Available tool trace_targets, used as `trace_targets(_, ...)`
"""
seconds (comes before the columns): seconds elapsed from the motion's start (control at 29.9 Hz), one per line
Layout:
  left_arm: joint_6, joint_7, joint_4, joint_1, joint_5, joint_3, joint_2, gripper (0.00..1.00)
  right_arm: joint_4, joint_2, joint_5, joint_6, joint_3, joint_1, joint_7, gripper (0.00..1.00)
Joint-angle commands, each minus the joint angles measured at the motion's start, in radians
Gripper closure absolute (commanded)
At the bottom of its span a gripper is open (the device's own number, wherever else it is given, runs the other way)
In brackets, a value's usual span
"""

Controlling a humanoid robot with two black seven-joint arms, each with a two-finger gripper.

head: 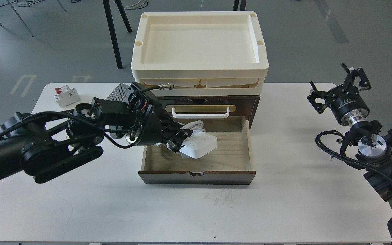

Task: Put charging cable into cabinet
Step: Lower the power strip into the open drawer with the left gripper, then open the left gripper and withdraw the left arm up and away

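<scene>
The charging cable (199, 144), a flat white power strip with its white cord looped around it, is inside the open lower drawer (230, 154) of the dark brown cabinet (243, 103). My left gripper (178, 144) reaches in from the left and is shut on the strip's left end, holding it low over the drawer's light wood floor. My right gripper (337, 88) is open and empty, raised over the table's far right edge.
Two stacked cream trays (199, 69) sit on top of the cabinet. A silver perforated box (121, 91) and a small white circuit breaker with a red switch (66, 95) lie at the back left of the white table (196, 211). The upper drawer's white handle (200, 113) is above the open drawer.
</scene>
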Motion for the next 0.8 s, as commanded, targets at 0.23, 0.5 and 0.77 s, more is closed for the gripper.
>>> trace_targets(0.23,0.085,0.16,0.043,0.066,0.047,-0.02,-0.065,0.46,0.0,0.0,0.0,0.0,0.0,0.0,-0.001,0.0)
trace_targets(0.5,0.156,0.088,-0.102,0.067,-0.038,-0.123,-0.039,0.1,0.0,0.0,0.0,0.0,0.0,0.001,-0.001,0.0)
trace_targets(0.77,0.037,-0.19,-0.15,0.061,-0.713,-0.485,-0.018,0.02,0.0,0.0,0.0,0.0,-0.001,0.0,-0.001,0.0)
